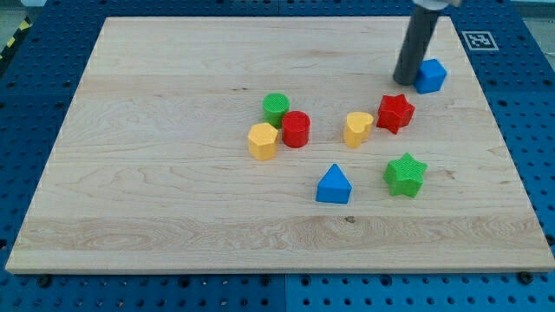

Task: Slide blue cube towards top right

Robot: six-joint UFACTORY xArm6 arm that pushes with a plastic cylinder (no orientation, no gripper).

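The blue cube [431,75] sits near the view's top right of the wooden board [173,199]. My dark rod comes down from the view's top, and my tip [405,81] rests on the board right at the cube's left side, touching or almost touching it. The red star [395,113] lies just below my tip and the cube.
A yellow block [357,128] is left of the red star. A green star [405,174] and a blue triangular block [334,185] lie lower down. A green cylinder [276,108], red cylinder [296,129] and yellow block [262,141] cluster at the centre. The board's right edge is close to the cube.
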